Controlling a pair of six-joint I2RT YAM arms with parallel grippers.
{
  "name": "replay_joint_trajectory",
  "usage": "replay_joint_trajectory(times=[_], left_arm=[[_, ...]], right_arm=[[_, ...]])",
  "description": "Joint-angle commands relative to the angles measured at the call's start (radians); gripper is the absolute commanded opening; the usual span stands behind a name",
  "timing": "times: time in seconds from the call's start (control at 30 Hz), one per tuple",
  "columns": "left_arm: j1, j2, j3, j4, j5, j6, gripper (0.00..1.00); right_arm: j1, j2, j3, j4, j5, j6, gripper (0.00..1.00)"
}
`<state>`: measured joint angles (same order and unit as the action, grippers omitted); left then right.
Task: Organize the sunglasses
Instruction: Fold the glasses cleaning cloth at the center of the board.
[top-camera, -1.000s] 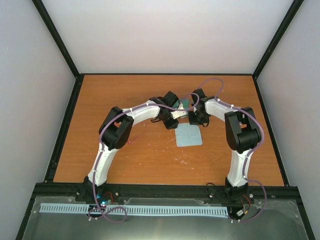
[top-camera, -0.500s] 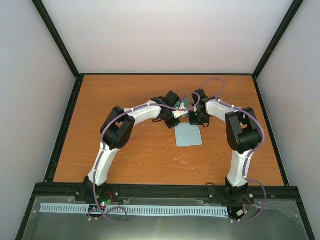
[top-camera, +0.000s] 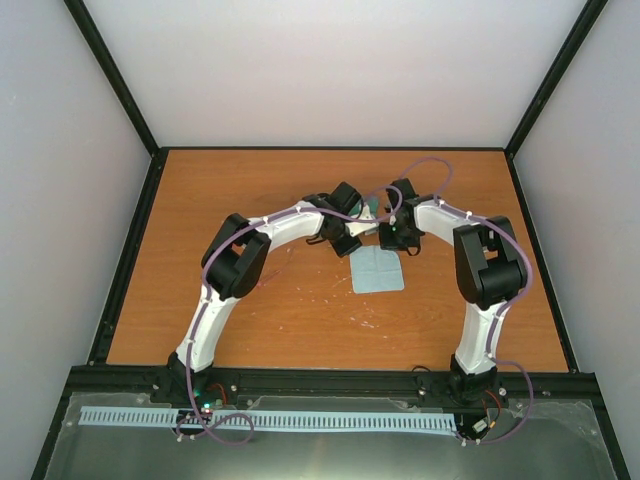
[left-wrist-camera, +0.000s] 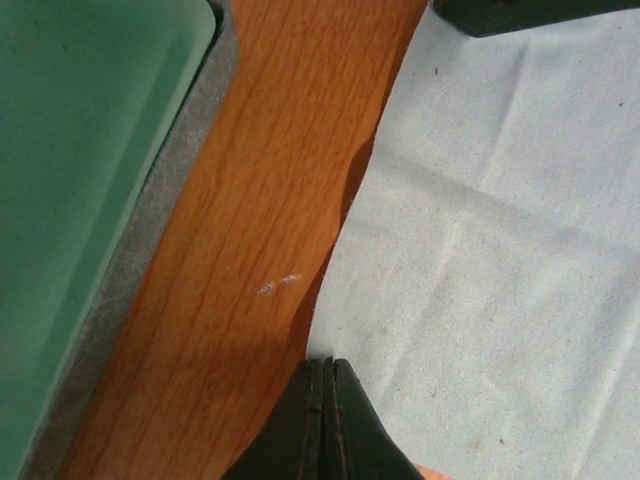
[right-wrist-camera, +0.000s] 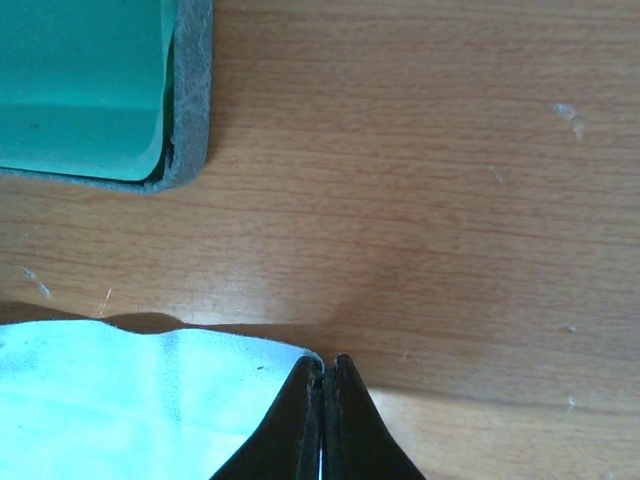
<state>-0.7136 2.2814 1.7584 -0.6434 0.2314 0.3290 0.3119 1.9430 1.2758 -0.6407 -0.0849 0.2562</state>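
The pale blue cloth lies on the table in front of the open case, which shows its green lining. My left gripper is shut on the cloth's far left corner; the wrist view shows the closed tips at the cloth's edge, with the case to the left. My right gripper is shut on the far right corner; its closed tips pinch the cloth, apart from the case. A faint thin red shape beside the left arm may be the sunglasses.
The wooden table is bordered by a black rail and white walls. Both forearms arch over the middle of the table and meet above the case. Part of the right gripper shows in the left wrist view.
The left gripper has closed on the cloth's far left corner. The right gripper has stayed in place. The cloth's far edge has drawn in a little.
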Motion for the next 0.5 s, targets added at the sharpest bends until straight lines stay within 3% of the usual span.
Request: replay_joint_trajectory(times=[0.0,0.47], left_arm=[[-0.023,0.000,0.084,-0.014,-0.025,0.024,0.00],[-0.023,-0.023,0.111,-0.025,-0.027,0.032,0.00]], right_arm=[[-0.011,-0.049,-0.006,0.024,-0.013,0.013,0.03],[-0.017,-0.090,-0.019,0.066,-0.043,0.009,0.03]])
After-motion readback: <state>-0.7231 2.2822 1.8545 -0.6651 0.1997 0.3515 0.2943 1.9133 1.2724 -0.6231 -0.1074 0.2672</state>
